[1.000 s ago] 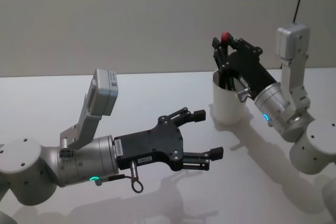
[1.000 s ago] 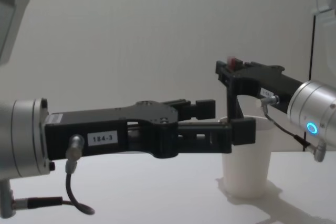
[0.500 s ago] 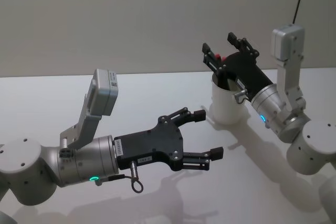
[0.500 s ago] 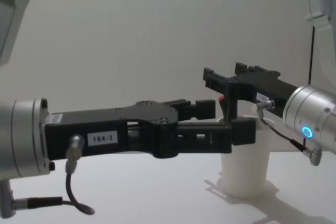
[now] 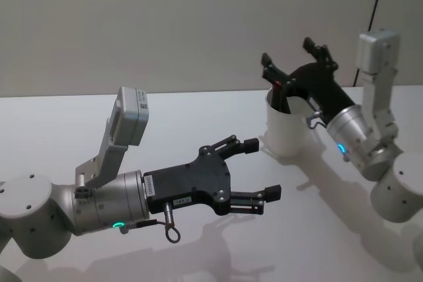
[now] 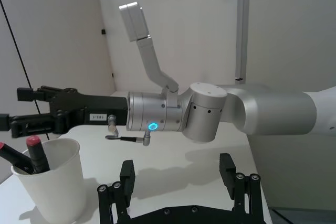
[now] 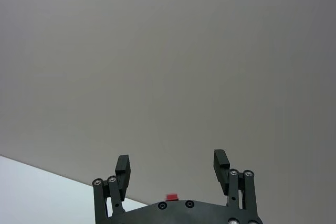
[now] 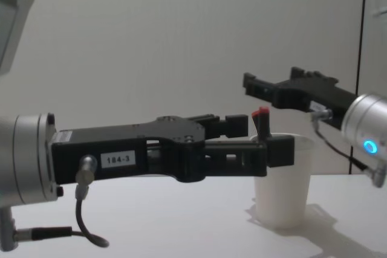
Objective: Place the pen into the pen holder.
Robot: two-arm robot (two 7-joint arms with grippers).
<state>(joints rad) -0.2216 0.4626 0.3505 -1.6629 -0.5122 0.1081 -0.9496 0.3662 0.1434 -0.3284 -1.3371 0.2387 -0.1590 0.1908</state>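
Pen [image 5: 283,90] is out of my right claw [image 5: 295,62] now: my fingers stand wide apart with nothing between them, hanging just above the cup [image 5: 285,130] toward its 1 o'clock side in the head view. I judge they are spread that far so they clear the red cap as I pull away. The pen stands tilted inside the cup, its cap poking over the rim and leaning against the wall on the 11 o'clock side; a dark barrel shows below the cap in the left wrist view, with what looks like a second dark stick beside it, though I cannot tell what that is. The cup stands upright on the table [image 5: 198,110], at about 1 o'clock from my left claw [image 5: 256,168].

My left claw is parked low over the table at 7 o'clock from the cup, well apart from it, fingers open and empty. I reckon it stays there to keep out of the way.

Against half a second ago, my right claw has lifted and swung back toward 2 o'clock, so the fingers no longer straddle the cap. A second ago they were closed round it. The left arm has not moved. By my judgement the placing is done.
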